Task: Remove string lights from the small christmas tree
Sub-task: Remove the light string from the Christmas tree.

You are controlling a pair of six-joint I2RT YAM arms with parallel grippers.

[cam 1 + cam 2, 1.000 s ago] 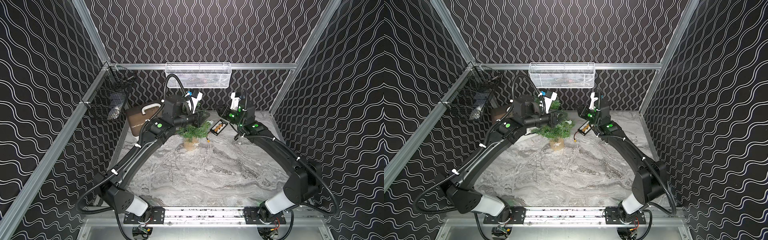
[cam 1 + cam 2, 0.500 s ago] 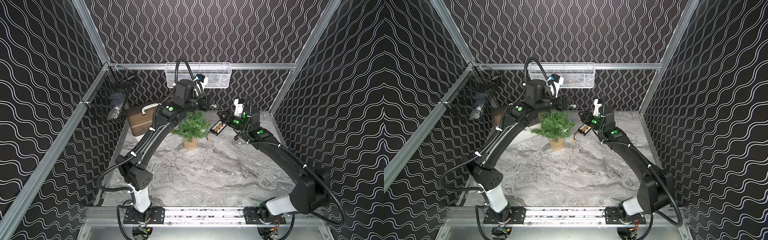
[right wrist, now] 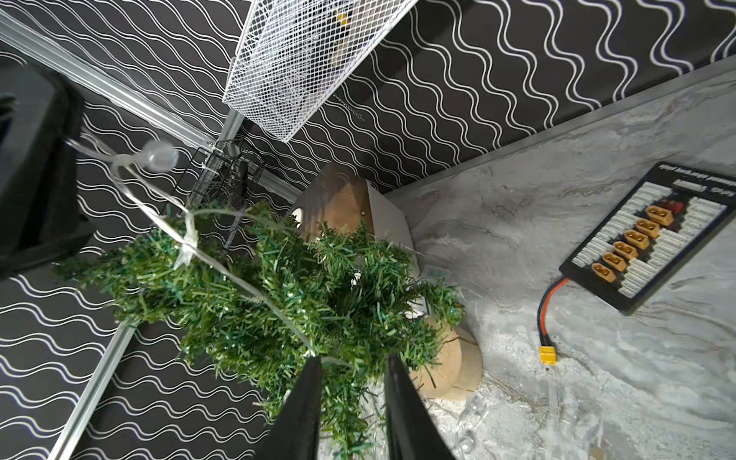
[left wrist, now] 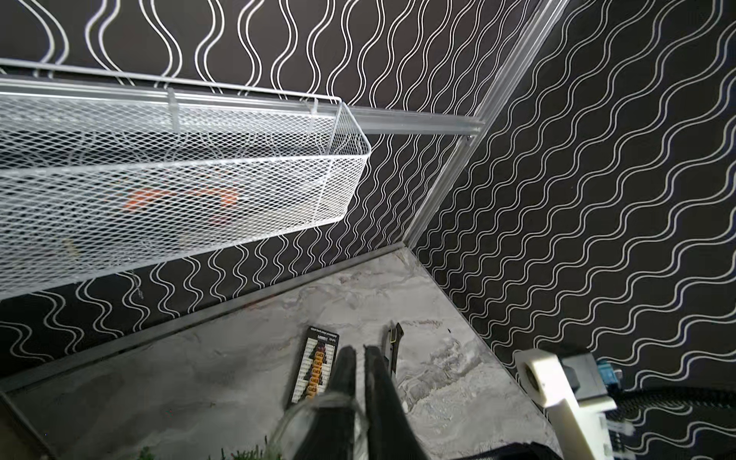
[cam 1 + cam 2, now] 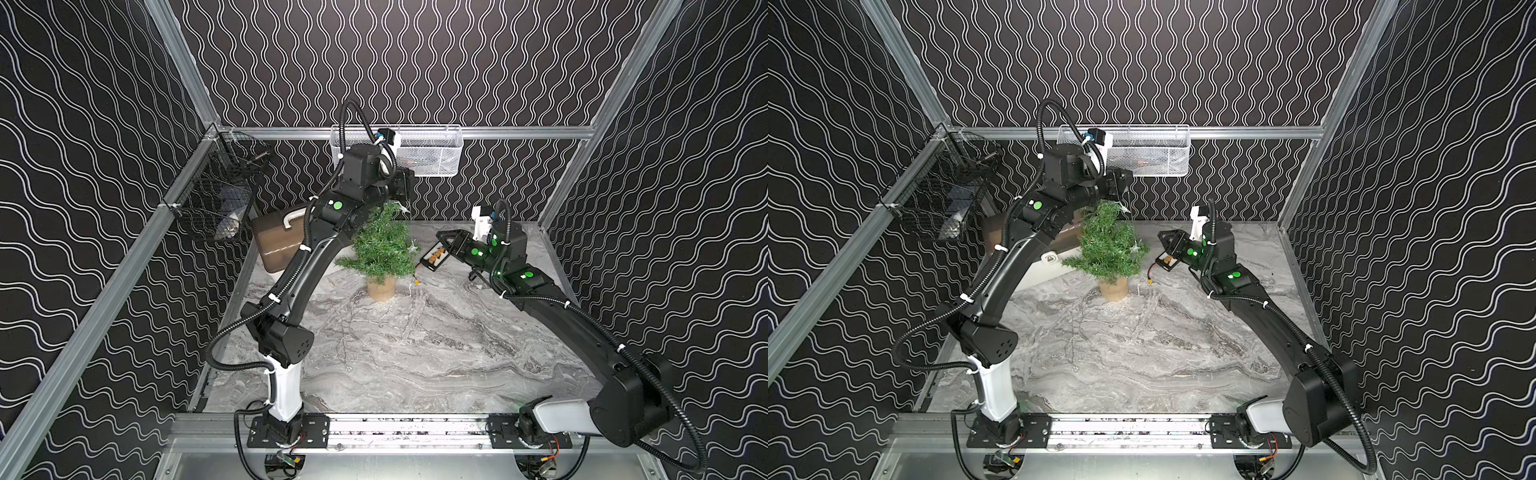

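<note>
The counter (image 5: 415, 353) carries the tree (image 5: 384, 249), which stands upright at its far middle. The left gripper (image 4: 360, 358) hangs just above the treetop, its jaws nearly together and pinching the lights (image 3: 185, 245). Their thin wire slants down across the branches. The right gripper (image 3: 352, 362) sits just right of the tree, apart from it, narrowly parted and empty.

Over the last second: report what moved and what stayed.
The left gripper rose from beside the small christmas tree to above its top, fingers closed on the string lights, drawing the wire up. The right gripper swung lower, toward the front, fingers apart. The tree's base, the connector board and the brown case stayed put.
</note>
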